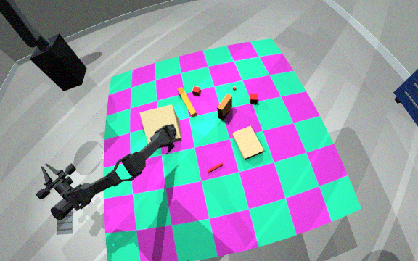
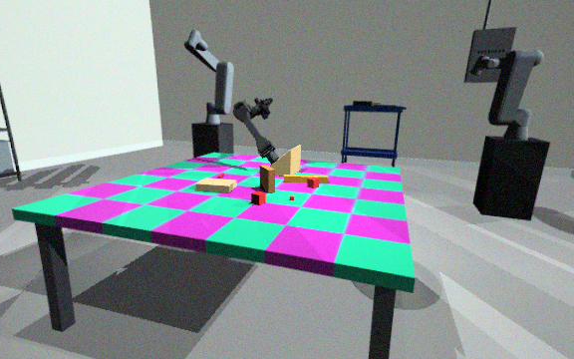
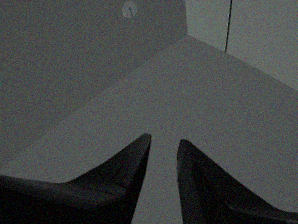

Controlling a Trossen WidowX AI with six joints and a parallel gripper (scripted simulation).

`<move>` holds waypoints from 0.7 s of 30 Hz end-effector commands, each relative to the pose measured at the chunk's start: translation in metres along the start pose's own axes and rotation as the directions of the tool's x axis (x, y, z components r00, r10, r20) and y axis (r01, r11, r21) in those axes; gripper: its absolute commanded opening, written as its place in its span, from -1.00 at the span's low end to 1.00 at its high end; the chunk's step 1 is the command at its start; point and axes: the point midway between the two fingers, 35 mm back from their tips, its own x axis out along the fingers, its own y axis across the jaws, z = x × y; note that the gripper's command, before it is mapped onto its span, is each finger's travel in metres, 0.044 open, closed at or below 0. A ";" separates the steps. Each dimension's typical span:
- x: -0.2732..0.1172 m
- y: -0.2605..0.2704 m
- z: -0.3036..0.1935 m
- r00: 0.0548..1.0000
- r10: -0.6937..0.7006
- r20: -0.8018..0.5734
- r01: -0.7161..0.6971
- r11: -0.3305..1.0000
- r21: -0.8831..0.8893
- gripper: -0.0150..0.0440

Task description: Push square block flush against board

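Note:
A pale rectangular slab [image 1: 248,142] [image 2: 213,185] lies flat right of the table's middle in the top view. It seems to be the square block and the board lying together with outer edges in line, but I cannot make out a clear seam. My gripper [image 1: 45,166] [image 3: 164,143] is raised far off beyond the table's left edge, well away from the slab. Its fingers stand a narrow gap apart with nothing between them. The wrist view shows only grey floor and walls, no block or board.
A big pale wedge [image 1: 160,119] [image 2: 292,161] stands beside my arm's base. An orange bar [image 1: 187,102], an upright brown block [image 1: 225,106] [image 2: 267,179], red cubes [image 1: 196,90] [image 1: 254,98], a tiny red cube [image 1: 234,88] and a red stick [image 1: 215,167] lie around the slab.

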 end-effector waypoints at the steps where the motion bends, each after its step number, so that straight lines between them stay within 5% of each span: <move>1: -0.028 -0.011 0.011 0.995 -0.067 0.073 0.062 0.996 0.067 -0.49; 21: -0.165 -0.046 0.041 0.859 -0.344 0.379 0.169 0.890 0.425 -0.49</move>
